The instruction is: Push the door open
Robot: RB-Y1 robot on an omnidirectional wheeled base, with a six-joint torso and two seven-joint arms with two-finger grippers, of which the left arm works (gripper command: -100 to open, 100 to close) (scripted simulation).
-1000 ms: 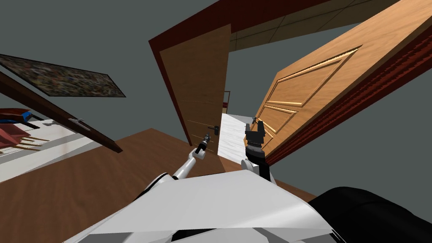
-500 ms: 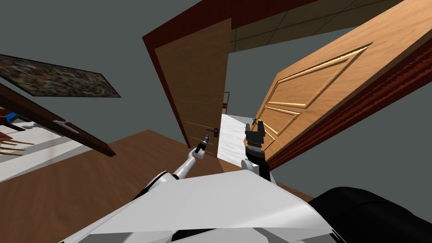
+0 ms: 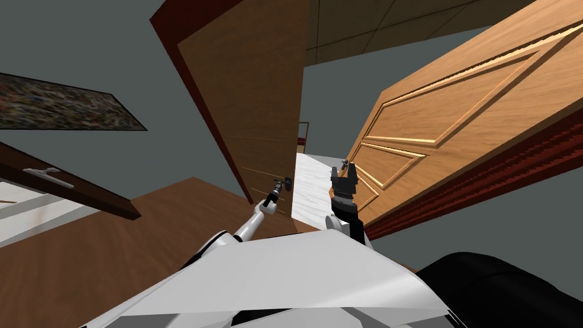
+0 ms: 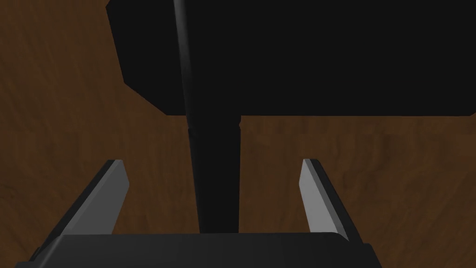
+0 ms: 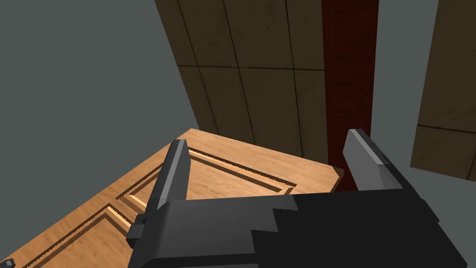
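Straight ahead of the robot, the brown door (image 3: 250, 102) stands ajar in its dark red frame (image 3: 168, 28), its free edge bordering a gap where a white floor (image 3: 310, 188) shows beyond. Low on that edge sits the black handle (image 3: 288, 183). The left gripper (image 3: 278, 184) is stretched forward on its slim arm, right at the handle.

Seen from the left wrist, the left gripper (image 4: 213, 160) has its fingers (image 4: 116, 186) spread wide. The handle's (image 4: 214, 186) dark stem runs between them without touching either blade, and a larger black part of it spreads beyond the tips. The door's brown wood grain (image 4: 395, 186) lies close behind.

On the other side of the gap, a light panelled door (image 3: 455, 108) leans wide open. The right gripper (image 3: 345, 169) is raised just in front of its lower panels. From the right wrist, that gripper (image 5: 267, 137) is also spread wide and holds nothing. The panelled door (image 5: 223, 177) lies beyond its fingers, beside a strip of dark red frame (image 5: 348, 70).

A brown wooden floor (image 3: 142, 228) stretches to the robot's left, below a dark picture (image 3: 57, 108) on the grey wall.
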